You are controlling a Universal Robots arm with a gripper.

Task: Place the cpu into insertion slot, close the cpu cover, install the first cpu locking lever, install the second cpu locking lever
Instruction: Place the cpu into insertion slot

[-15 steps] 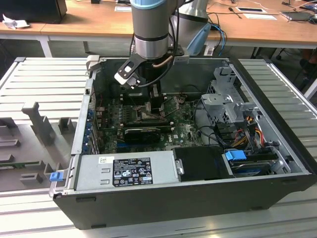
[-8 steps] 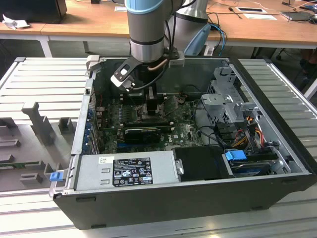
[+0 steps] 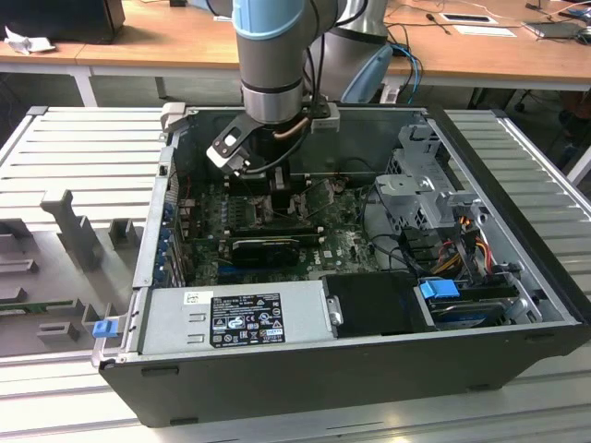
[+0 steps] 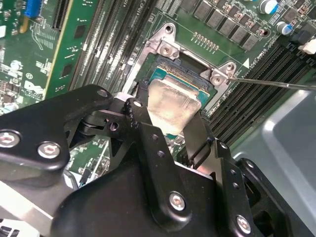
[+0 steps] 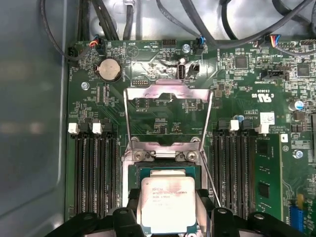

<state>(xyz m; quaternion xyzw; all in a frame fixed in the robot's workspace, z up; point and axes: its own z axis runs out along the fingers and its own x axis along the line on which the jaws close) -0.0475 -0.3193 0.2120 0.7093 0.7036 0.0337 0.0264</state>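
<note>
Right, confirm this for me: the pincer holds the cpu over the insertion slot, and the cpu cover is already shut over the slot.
Not quite. The cpu cover is not shut: the first wrist view shows it swung open, standing back from the insertion slot. The rest holds: the pincer holds the cpu over the slot.

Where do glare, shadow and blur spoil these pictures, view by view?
In the first wrist view, glare washes the cpu face pale and the cpu cover shines, while the grey case wall is soft; in the second wrist view, the cpu gleams and the close end effector body is dark; in the exterior view, the arm shades the motherboard.
</note>
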